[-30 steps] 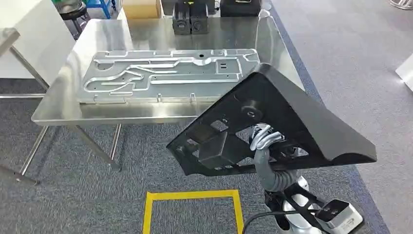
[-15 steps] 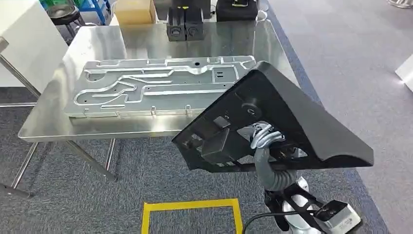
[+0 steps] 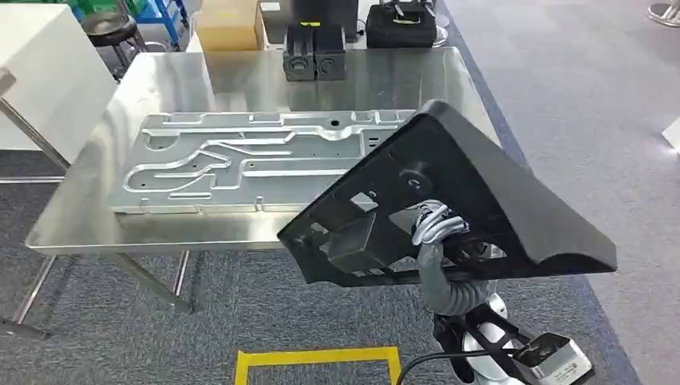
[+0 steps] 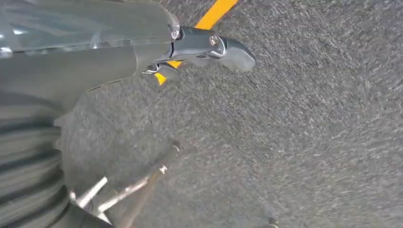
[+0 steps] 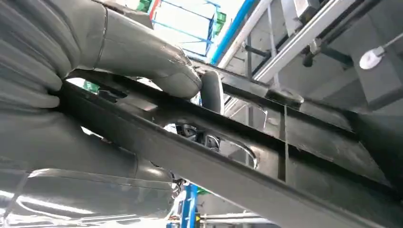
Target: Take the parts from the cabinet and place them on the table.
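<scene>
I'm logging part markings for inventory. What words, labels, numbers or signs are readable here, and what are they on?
No text can be read in any view.
White camera module at the robot's wrist: a small dark print, too small to read.
Black boxes at the table's far edge: yellow marks on top, blurred, no letters legible.
Black part held by the right hand: no marking visible.
Metal plate: no marking visible.
</scene>
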Motion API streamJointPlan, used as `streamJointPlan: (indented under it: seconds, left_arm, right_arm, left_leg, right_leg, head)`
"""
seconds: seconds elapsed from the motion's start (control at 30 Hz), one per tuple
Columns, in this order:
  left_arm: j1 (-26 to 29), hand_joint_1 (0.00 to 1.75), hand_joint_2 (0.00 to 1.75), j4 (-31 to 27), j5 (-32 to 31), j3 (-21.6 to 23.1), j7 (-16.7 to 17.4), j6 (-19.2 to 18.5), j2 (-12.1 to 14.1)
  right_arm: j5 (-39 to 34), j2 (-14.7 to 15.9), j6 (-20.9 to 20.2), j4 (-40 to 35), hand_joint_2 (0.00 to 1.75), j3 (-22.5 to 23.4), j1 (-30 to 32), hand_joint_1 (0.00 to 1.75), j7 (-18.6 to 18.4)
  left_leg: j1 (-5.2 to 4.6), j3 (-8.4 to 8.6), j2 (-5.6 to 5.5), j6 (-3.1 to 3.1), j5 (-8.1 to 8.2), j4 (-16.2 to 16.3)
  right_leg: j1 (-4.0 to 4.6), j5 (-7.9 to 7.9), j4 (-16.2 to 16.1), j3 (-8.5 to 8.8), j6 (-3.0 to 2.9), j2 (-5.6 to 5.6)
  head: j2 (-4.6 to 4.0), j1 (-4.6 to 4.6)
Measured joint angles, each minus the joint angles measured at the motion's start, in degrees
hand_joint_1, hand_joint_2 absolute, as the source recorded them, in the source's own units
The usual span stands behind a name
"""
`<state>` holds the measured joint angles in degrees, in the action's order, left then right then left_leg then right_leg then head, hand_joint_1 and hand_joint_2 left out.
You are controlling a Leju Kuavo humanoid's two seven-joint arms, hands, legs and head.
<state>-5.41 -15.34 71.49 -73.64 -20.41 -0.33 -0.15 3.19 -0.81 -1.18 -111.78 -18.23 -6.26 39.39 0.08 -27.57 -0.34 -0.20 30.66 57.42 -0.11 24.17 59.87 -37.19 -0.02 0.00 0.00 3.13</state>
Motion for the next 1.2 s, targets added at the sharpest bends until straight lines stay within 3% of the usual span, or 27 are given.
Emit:
streamJointPlan:
  seconds: [0.07,0.1,0.13,0.23,0.27,0.3,0.33,0.37,0.43,0.47,0.57,0.6,0.63,0.67,0.73,0.77,0.8,0.83,0.9,0.93,0.97,1.0,1.07,1.13,1.2]
  left_arm:
    - [0.0,0.00,1.75,0.0,0.0,0.0,-0.1,0.0,0.0]
    - [-0.1,0.00,1.75,0.0,0.0,0.0,-0.1,0.0,0.1]
    - [-0.1,0.00,1.75,0.0,0.0,0.0,-0.2,0.0,0.0]
    - [-0.1,0.00,1.75,0.0,0.0,0.0,-0.4,0.1,0.0]
    - [0.1,0.00,1.75,0.0,0.0,0.0,-0.5,0.1,0.0]
    - [0.2,0.00,1.75,0.0,0.0,0.0,-0.6,0.1,0.0]
    - [0.2,0.00,1.75,0.0,0.0,0.0,-0.7,0.0,0.0]
    - [0.2,0.00,1.75,0.0,0.0,0.0,-0.7,-0.1,0.0]
    - [0.2,0.00,1.75,0.0,0.0,0.0,-0.7,-0.4,0.2]
    - [-0.2,0.00,1.75,0.0,0.0,0.0,-0.7,-0.4,0.2]
    - [-0.2,0.00,1.75,0.0,0.0,0.5,-1.5,-1.1,0.6]
    - [-0.3,0.00,1.75,0.0,0.0,0.6,-1.7,-1.3,0.6]
    - [-0.5,0.00,1.75,0.0,0.0,0.6,-1.8,-1.4,0.6]
    - [-0.8,0.00,1.75,0.0,0.0,0.6,-1.8,-1.4,0.6]
    - [-1.2,0.00,1.75,0.0,0.0,0.7,-1.8,-1.4,0.7]
    - [-1.3,0.00,1.75,0.0,0.0,0.7,-1.8,-1.4,0.7]
    - [-1.3,0.00,1.75,0.0,0.0,0.7,-1.8,-1.4,0.7]
    - [-1.2,0.00,1.75,0.0,0.0,0.7,-1.8,-1.4,0.7]
    - [-1.1,0.00,1.75,0.0,0.0,0.7,-1.8,-1.2,0.7]
    - [-1.1,0.00,1.75,0.0,0.0,0.7,-1.8,-1.1,0.7]
    - [-1.3,0.00,1.75,0.0,0.0,0.7,-1.8,-0.9,0.7]
    - [-1.4,0.00,1.75,0.0,0.0,0.7,-1.9,-0.7,0.7]
    - [-1.4,0.00,1.75,0.1,0.0,0.7,-1.9,-0.1,0.7]
    - [-1.3,0.00,1.75,0.1,0.0,0.7,-1.9,0.2,0.9]
    - [-1.3,0.00,1.75,0.1,0.0,0.7,-1.9,0.3,0.8]
  right_arm:
    - [0.1,0.0,0.2,0.0,1.75,0.0,0.0,1.75,0.0]
    - [0.1,-0.1,0.3,0.0,1.75,-0.1,0.1,1.75,0.0]
    - [0.4,-0.1,0.6,-0.1,1.75,0.0,0.0,1.75,0.0]
    - [1.0,-0.3,1.6,0.0,1.75,0.3,-0.6,1.75,0.0]
    - [1.1,-0.3,2.1,0.0,1.75,0.8,-1.0,1.75,0.0]
    - [1.1,-0.3,2.3,0.2,1.75,1.3,-1.6,1.75,-0.1]
    - [1.2,-0.3,2.9,0.6,1.75,2.0,-2.6,1.75,-0.3]
    - [1.6,-0.3,3.6,1.2,1.75,2.9,-4.2,1.75,-0.7]
    - [3.0,-0.3,5.7,4.3,1.75,5.3,-8.3,1.75,-2.4]
    - [3.4,-0.2,6.5,5.8,1.75,6.2,-10.3,1.75,-2.9]
    - [8.0,1.3,11.5,14.0,1.75,10.3,-18.0,1.75,-6.0]
    - [10.4,1.9,13.0,17.4,1.75,10.9,-21.6,1.75,-7.2]
    - [13.1,2.7,14.5,21.1,1.75,11.1,-24.9,1.75,-8.2]
    - [15.5,3.1,15.6,24.4,1.75,11.1,-28.3,1.75,-9.1]
    - [19.2,3.6,17.4,31.8,1.75,11.1,-34.5,1.75,-10.2]
    - [19.7,3.9,17.8,34.9,1.75,11.1,-36.5,1.75,-10.5]
    - [19.9,4.0,18.0,36.8,1.75,11.1,-37.7,1.75,-10.5]
    - [20.2,4.2,18.2,38.5,1.75,11.1,-38.6,1.75,-10.5]
    - [22.9,4.3,20.1,41.3,1.75,10.8,-41.1,1.75,-11.7]
    - [25.1,4.3,21.3,43.4,1.75,10.2,-42.8,1.75,-12.8]
    - [27.4,4.3,22.7,45.9,1.75,9.5,-44.8,1.75,-13.6]
    - [30.8,4.2,24.1,49.6,1.75,8.4,-47.6,1.75,-15.3]
    - [35.1,4.0,25.7,54.7,1.75,6.9,-51.4,1.75,-17.4]
    - [38.3,3.6,26.3,59.6,1.75,5.5,-55.0,1.75,-18.6]
    - [39.2,2.9,27.1,63.1,1.75,4.3,-57.3,1.75,-18.8]
  left_leg:
    - [-0.07,1.12,0.05,-0.56,-0.19,0.4]
    - [-0.01,1.07,0.06,-0.73,-0.28,1.3]
    - [0.10,-0.07,0.04,-0.88,-0.13,4.2]
    - [0.31,-7.95,0.05,-1.68,4.43,15.6]
    - [0.32,-9.91,0.05,-1.71,5.74,17.5]
    - [0.32,-10.96,0.05,-1.60,5.44,17.3]
    - [0.31,-10.93,0.05,-1.48,3.60,15.0]
    - [0.31,-9.91,0.05,-1.27,-0.21,10.1]
    - [0.01,-8.11,0.26,-0.24,-7.70,1.6]
    - [-0.38,-8.18,0.32,-0.11,-6.30,1.5]
    - [-0.71,-8.09,0.16,0.65,-6.96,1.5]
    - [-0.11,-7.57,0.32,1.03,-7.27,0.6]
    - [-0.08,-7.25,0.32,1.23,-7.28,0.2]
    - [-0.08,-7.21,0.39,1.49,-7.21,0.2]
    - [-0.09,-7.16,0.47,1.78,-6.95,0.2]
    - [-0.05,-7.06,0.43,1.80,-6.77,0.2]
    - [0.03,-6.80,0.27,1.73,-6.53,0.2]
    - [0.12,-6.43,0.07,1.60,-6.21,0.3]
    - [0.39,-5.55,-0.19,1.13,-5.21,0.9]
    - [0.32,-5.65,-0.23,0.74,-4.71,1.1]
    - [-0.01,-5.78,-0.18,0.44,-4.51,1.5]
    - [0.03,-6.25,-0.21,0.08,-4.56,1.7]
    - [0.07,-6.14,-0.15,-0.45,-4.59,1.3]
    - [0.21,-6.14,-0.05,-1.10,-3.55,2.2]
    - [0.29,-9.48,-0.02,-1.55,-0.36,9.0]
  right_leg:
    - [-0.10,0.50,-0.4,0.55,-0.92,0.27]
    - [-0.37,0.57,-0.8,1.66,-1.28,0.40]
    - [-0.39,1.00,-1.1,2.55,-1.68,0.20]
    - [-0.28,2.16,-1.2,3.67,-2.05,0.31]
    - [-0.24,2.56,-1.2,4.10,-2.10,0.39]
    - [-0.19,3.02,-1.2,4.69,-2.07,0.55]
    - [-0.13,3.47,-1.2,5.34,-2.03,0.66]
    - [-0.08,4.06,-1.2,6.20,-1.99,0.69]
    - [-0.04,4.91,-1.3,7.11,-1.76,0.76]
    - [0.24,5.03,-1.1,7.37,-1.38,1.03]
    - [-0.08,5.36,-1.4,7.25,-0.30,1.04]
    - [0.09,5.77,-1.3,7.23,0.06,0.97]
    - [-0.09,6.34,-0.1,6.83,0.39,0.52]
    - [-0.12,7.88,3.0,5.05,0.59,0.40]
    - [-0.36,11.20,12.3,-0.53,1.05,0.34]
    - [-0.51,11.67,16.2,-3.21,1.27,0.32]
    - [-0.69,10.63,16.8,-4.35,1.44,0.31]
    - [-0.85,8.26,14.9,-4.18,1.55,0.30]
    - [-1.21,0.95,5.0,-0.97,1.68,0.27]
    - [-1.32,-0.66,1.3,0.01,1.72,0.18]
    - [-0.90,-0.06,1.3,0.36,1.56,0.31]
    - [-0.93,0.57,0.4,0.50,0.74,0.39]
    - [-0.69,0.75,0.3,0.27,0.29,0.50]
    - [-1.09,0.63,-0.5,1.09,-0.60,0.39]
    - [-1.03,0.84,-0.6,1.43,-1.08,0.36]
  head:
    - [0.00,-0.02]
    - [0.00,0.02]
    - [0.00,0.00]
    - [0.00,0.00]
    - [0.00,0.00]
    - [0.00,0.00]
    - [0.00,0.02]
    - [0.00,0.00]
    - [0.00,0.00]
    - [0.00,0.00]
    - [0.00,0.00]
    - [0.00,0.00]
    - [0.00,-0.02]
    - [0.00,-0.02]
    - [0.00,-0.02]
    - [0.00,-0.02]
    - [0.00,-0.02]
    - [0.00,-0.02]
    - [0.00,-0.02]
    - [0.00,-0.02]
    - [0.00,-0.02]
    - [0.00,-0.02]
    - [0.00,-0.02]
    - [0.00,-0.02]
    - [0.00,-0.02]
